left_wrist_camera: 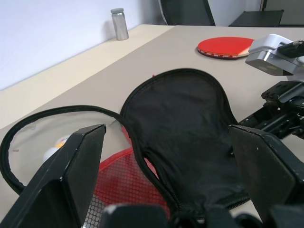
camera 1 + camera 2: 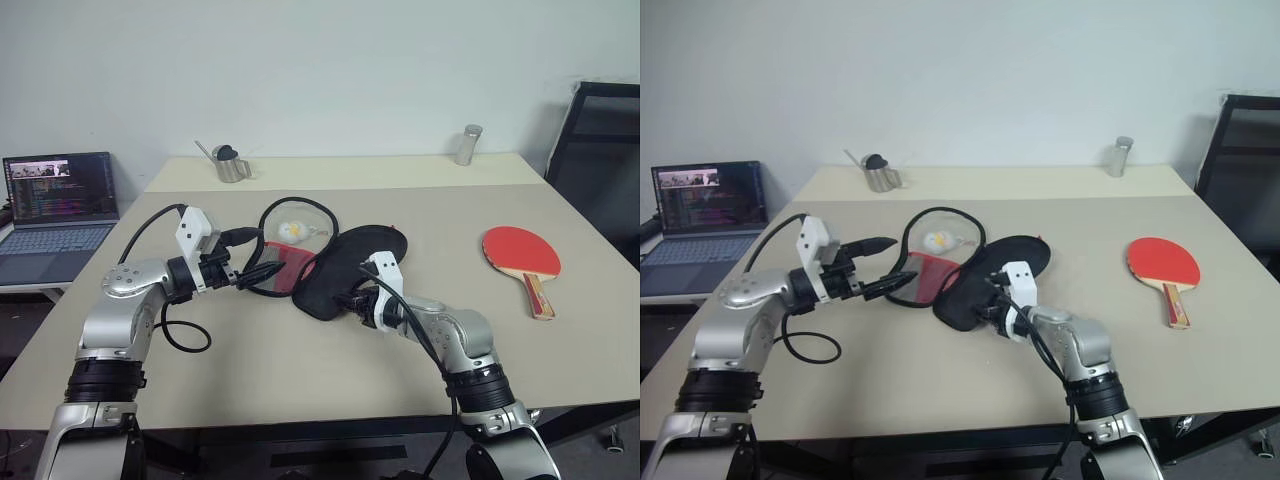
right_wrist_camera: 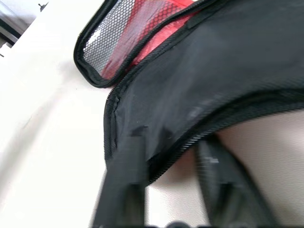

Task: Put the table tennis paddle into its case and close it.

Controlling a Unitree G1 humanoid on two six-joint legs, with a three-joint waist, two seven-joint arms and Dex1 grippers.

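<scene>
My right claw (image 2: 350,300) is closing on the black edge of the case (image 2: 345,268), my left claw (image 2: 262,272) gaping beside it.

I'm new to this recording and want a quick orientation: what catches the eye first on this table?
The unzipped case lies open in the middle of the table, black flap spread, red mesh side beside it. The right gripper is at the black flap's near edge, its fingers straddling the rim, while the left gripper hovers open by the red side. The table tennis paddle lies red face up, apart on the right.
</scene>
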